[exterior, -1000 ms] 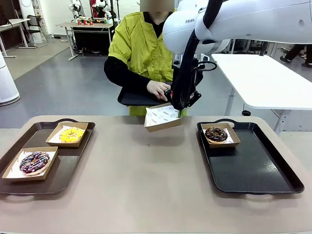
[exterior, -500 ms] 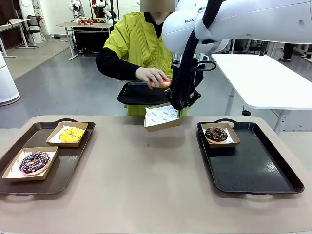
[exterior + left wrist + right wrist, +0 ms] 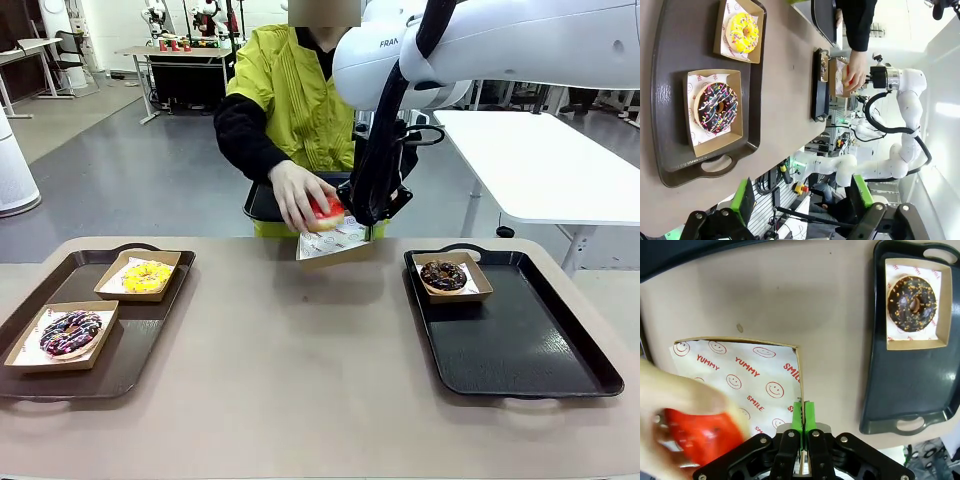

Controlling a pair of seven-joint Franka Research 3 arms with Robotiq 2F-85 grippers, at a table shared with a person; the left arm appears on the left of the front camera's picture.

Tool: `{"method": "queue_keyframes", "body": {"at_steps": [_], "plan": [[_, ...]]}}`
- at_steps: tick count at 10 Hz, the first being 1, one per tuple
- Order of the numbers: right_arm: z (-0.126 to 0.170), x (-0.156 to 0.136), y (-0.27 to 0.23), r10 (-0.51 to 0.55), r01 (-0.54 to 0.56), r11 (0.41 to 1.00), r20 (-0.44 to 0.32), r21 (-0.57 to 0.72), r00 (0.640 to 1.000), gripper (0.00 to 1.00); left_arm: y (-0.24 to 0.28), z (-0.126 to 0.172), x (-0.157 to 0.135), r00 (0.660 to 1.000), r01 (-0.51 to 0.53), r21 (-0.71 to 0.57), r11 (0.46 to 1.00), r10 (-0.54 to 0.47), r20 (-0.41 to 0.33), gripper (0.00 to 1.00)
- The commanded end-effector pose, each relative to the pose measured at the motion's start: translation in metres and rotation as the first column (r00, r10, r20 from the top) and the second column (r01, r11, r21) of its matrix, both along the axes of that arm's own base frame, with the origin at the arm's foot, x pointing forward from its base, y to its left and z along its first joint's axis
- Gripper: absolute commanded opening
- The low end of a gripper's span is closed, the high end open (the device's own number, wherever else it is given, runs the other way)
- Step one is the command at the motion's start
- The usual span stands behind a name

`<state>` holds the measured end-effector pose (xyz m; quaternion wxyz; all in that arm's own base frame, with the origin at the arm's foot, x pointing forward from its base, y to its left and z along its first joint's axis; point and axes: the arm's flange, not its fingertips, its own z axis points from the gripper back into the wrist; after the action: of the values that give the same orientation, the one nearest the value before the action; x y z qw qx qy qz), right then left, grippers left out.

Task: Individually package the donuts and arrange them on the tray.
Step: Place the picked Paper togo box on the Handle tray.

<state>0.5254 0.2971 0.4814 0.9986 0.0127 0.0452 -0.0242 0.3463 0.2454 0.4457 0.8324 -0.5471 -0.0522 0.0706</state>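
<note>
Person's hand (image 3: 297, 196) has brought the red donut (image 3: 326, 212) down onto the box (image 3: 335, 243) pinched by the right pincer (image 3: 372, 215); left pincer (image 3: 802, 200) gapes wide, idle.

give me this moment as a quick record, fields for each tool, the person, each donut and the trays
right tool: shut on the rim of the cardboard box, holding it above the table
left tool: open, empty, off to the side, clear of the left tray
person's hand: lowering the red donut into the held box
chocolate donut: boxed, far-left corner of the right tray
yellow donut: boxed, far end of the left tray
purple sprinkled donut: boxed, near end of the left tray
</note>
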Motion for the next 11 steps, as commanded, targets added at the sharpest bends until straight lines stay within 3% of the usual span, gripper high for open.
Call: {"method": "queue_keyframes", "body": {"at_steps": [1, 9, 11], "plan": [[0.001, -0.004, -0.002, -0.005, 0.005, 1.0, -0.001, 0.001, 1.0, 0.0, 0.001, 0.002, -0.001, 1.0, -0.007, -0.002, 1.0, 0.007, 0.009, 1.0], [0.0, 0.0, 0.0, 0.0, 0.0, 1.0, 0.0, 0.0, 1.0, 0.02, 0.001, 0.002, -0.001, 1.0, -0.007, -0.002, 1.0, 0.007, 0.009, 1.0], [0.024, -0.022, -0.012, 0.057, -0.055, 0.998, -0.056, 0.033, 0.997, 0.02, 0.001, 0.002, -0.001, 1.0, -0.007, -0.002, 1.0, 0.007, 0.009, 1.0]]}}
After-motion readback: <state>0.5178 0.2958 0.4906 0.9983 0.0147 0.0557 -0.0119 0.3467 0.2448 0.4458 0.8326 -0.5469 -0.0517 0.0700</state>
